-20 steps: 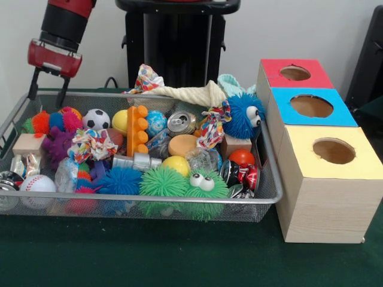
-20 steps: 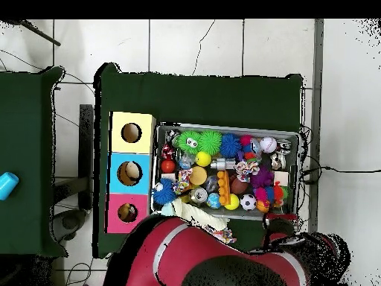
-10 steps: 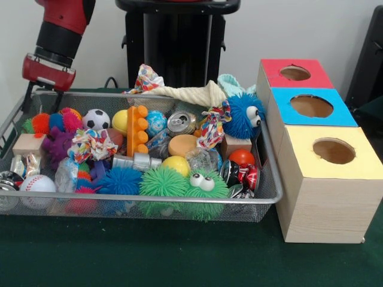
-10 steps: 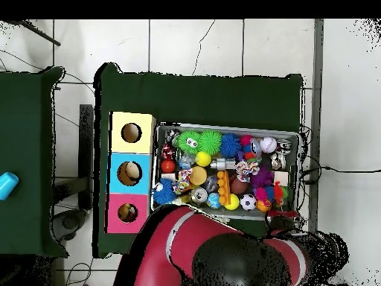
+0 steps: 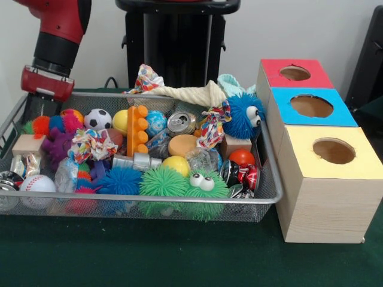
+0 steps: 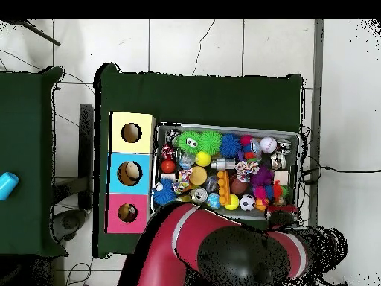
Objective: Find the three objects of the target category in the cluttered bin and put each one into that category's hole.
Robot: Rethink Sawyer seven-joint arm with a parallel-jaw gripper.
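Observation:
The wire mesh bin (image 5: 157, 198) holds a heap of toys, balls, cans and blocks; it also shows in the overhead view (image 6: 228, 126). The red-panelled hole (image 5: 295, 73) tops the farthest wooden box right of the bin, and it shows in the overhead view (image 6: 127, 213) too. My gripper (image 5: 40, 112) hangs from the red arm at the bin's far left corner. Its two dark fingers stand apart, dipping behind the rim beside an orange spiky ball (image 5: 40, 122). It holds nothing. In the overhead view the arm covers most of the gripper (image 6: 285, 217).
A blue-panelled hole (image 5: 311, 106) and a yellow-panelled hole (image 5: 333, 150) sit in front of the red one. A soccer ball (image 5: 96, 119), an orange block (image 5: 137, 129), a can (image 5: 180, 122) and a draped cloth (image 5: 185, 92) lie in the bin. The black pedestal (image 5: 176, 42) stands behind.
The gripper has come down and slightly left, from above the bin's far left rim to its fingers dipping inside the corner. The bin's contents have not moved.

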